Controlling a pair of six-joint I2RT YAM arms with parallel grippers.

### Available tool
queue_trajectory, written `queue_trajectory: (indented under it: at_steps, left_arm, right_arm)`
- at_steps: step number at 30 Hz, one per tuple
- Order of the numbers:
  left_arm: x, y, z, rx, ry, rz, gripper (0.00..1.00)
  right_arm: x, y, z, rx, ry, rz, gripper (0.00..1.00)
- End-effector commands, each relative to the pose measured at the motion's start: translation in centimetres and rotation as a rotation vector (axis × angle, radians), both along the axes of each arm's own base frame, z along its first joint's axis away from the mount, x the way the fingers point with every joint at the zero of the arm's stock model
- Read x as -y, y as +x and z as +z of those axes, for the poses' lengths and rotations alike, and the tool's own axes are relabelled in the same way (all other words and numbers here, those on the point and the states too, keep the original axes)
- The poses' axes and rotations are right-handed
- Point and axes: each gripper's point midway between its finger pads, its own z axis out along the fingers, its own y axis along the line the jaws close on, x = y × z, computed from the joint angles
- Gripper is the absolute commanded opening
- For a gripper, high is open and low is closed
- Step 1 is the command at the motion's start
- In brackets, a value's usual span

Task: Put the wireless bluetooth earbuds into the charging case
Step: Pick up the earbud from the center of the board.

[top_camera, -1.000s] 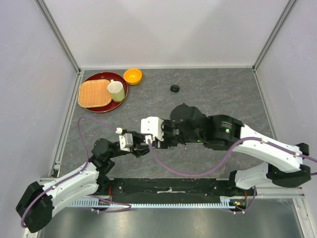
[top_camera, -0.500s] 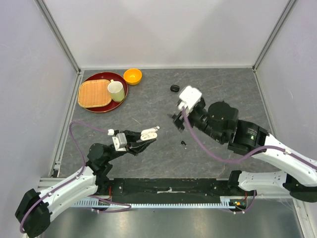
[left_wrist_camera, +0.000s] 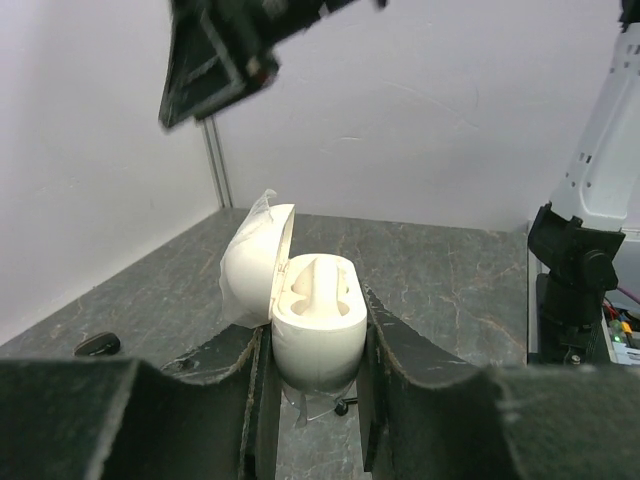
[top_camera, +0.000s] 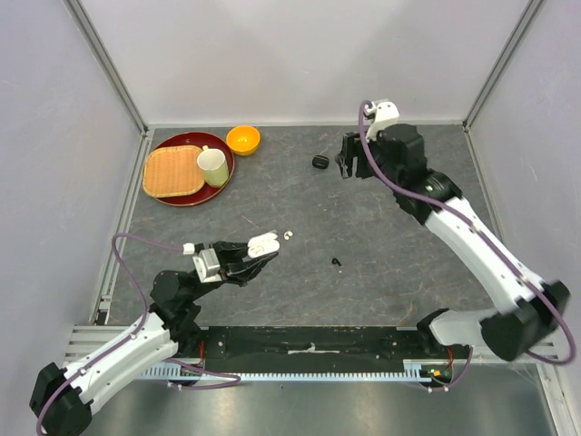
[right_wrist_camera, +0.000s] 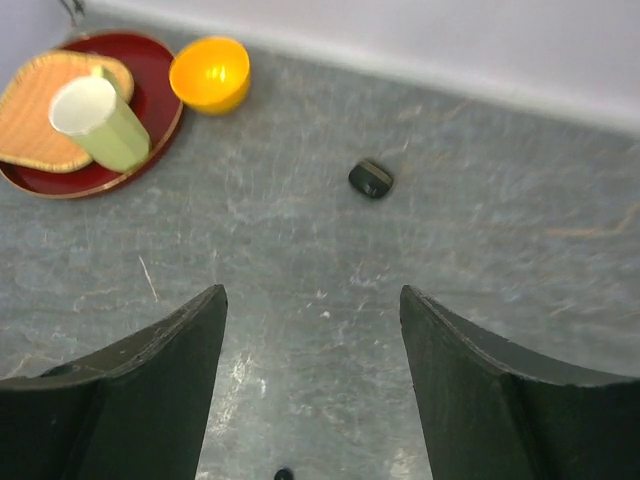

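Top external view: right gripper [top_camera: 349, 165], fingers spread and empty, has swung well away from the white charging case [left_wrist_camera: 315, 320] toward the black case [top_camera: 320, 162], while left gripper [top_camera: 254, 257] stays pinched on that open case, white earbud [top_camera: 289, 234] just beside it, black earbud [top_camera: 336, 263] near, neither seated.

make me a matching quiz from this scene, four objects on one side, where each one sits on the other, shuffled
1 white case
2 black case
3 cup
4 orange bowl

a on the red tray
b in the left hand, lid open
c on the table beside the tray
d on the table near the right hand

Pairs: 1-b, 2-d, 3-a, 4-c
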Motion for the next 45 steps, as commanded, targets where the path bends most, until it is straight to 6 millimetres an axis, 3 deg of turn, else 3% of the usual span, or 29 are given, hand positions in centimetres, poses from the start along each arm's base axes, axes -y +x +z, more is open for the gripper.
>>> queue_trajectory:
  at_steps: [1,3,4,7,16,22,31,45]
  left_arm:
    - [-0.6,0.0,0.5,0.025,-0.011,0.032,0.02]
    - [-0.8,-0.2,0.7,0.035,-0.015,0.036,0.02]
    - [-1.0,-0.3,0.9,0.043,-0.022,0.039,0.02]
    - [-1.3,-0.3,1.1,0.052,-0.023,0.05,0.02]
    - [-1.4,-0.1,1.4,0.062,-0.015,0.07,0.02]
    - [-1.5,-0.2,1.5,0.062,-0.017,0.073,0.02]
    - [-2.0,-0.1,1.2,0.05,-0.021,0.097,0.02]
    - [-2.3,0.4,0.8,0.055,-0.01,0.126,0.02]
  right_arm:
    - [-3.3,2.7,-8.5,-0.287,0.103,0.097,0.75]
    - [-4.0,3.6,-11.3,-0.368,0.11,0.101,0.72]
    - [-4.8,4.3,-13.8,-0.424,0.105,0.106,0.71]
    - [-7.7,4.4,-17.1,-0.541,0.164,0.198,0.66]
    - [-13.1,2.8,-22.9,-0.693,0.154,0.276,0.55]
    - [-16.8,1.1,-24.2,-0.706,0.189,0.297,0.52]
    - [-18.8,0.5,-26.8,-0.759,0.258,0.173,0.44]
    - [-17.9,-0.8,-29.0,-0.77,0.226,0.0,0.42]
